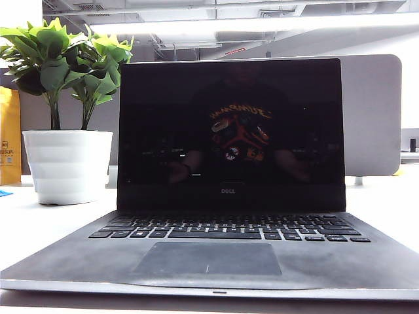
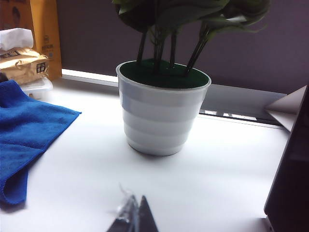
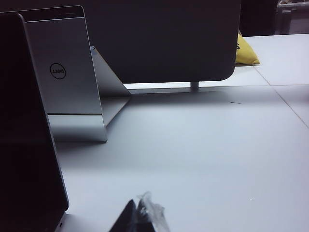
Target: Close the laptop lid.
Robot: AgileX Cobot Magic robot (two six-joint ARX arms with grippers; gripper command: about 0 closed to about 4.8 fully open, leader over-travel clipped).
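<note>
The laptop lid stands upright and open at the centre of the exterior view, its glossy black screen facing the camera and mirroring a dim figure, with a Dell mark on the lower bezel. Below it the keyboard and the grey touchpad lie flat on the laptop base, which rests on the white desk. At about ten o'clock from the lid sits a white ribbed pot holding a green plant, apart from the laptop. Behind the lid, toward two o'clock, a grey panel rises from the desk.

Neither pincer shows in the exterior view. In the left wrist view the left pincer appears only as dark fingertips with a bit of clear wrap at the lower edge, hovering above the bare desk in front of the pot; the tips look close together, and it is fully closed. A blue cloth lies on the desk beside the pot, and the dark edge of the lid shows at the side.

In the right wrist view the right pincer likewise shows only dark tips with clear wrap, over empty desk, holding nothing that can be seen; it is closed. The lid's dark edge stands just beside it. Farther back a silver Dell-marked stand rests on the desk.
</note>
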